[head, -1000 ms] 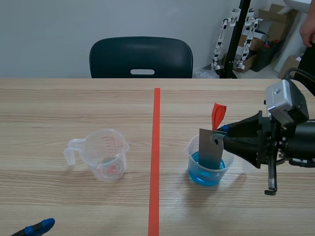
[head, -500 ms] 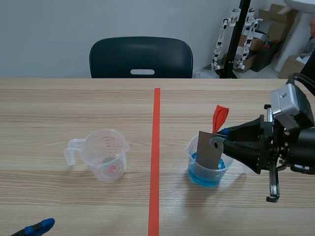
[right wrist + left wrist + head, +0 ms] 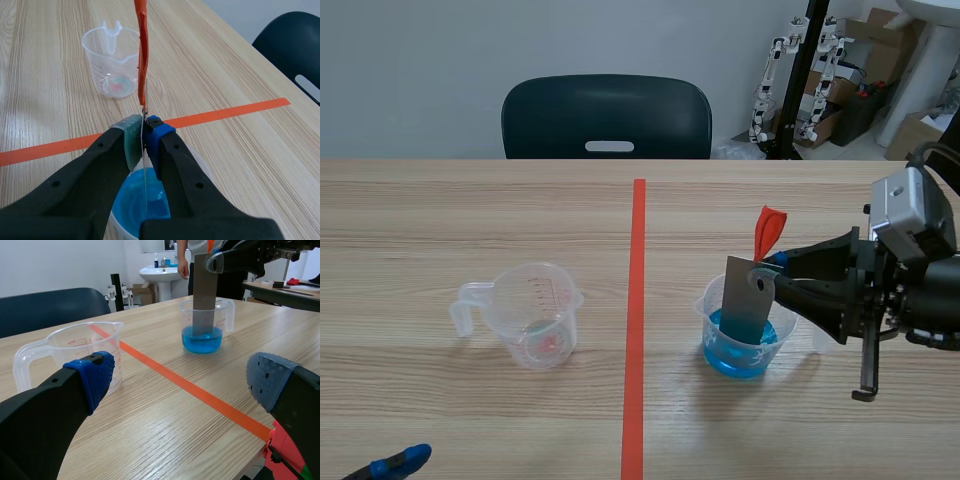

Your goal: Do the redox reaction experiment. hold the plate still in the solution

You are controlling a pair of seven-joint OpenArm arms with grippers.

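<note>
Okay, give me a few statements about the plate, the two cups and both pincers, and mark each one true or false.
1. The right pincer is shut on the upper part of the grey plate. True.
2. The plate's lower end stands in the blue solution inside the cup. True.
3. The left pincer grips the clear measuring cup. False: its fingers are open and apart from that cup.
4. The clear measuring cup is full of blue liquid. False: it is almost empty, with only a pinkish trace at the bottom.
</note>
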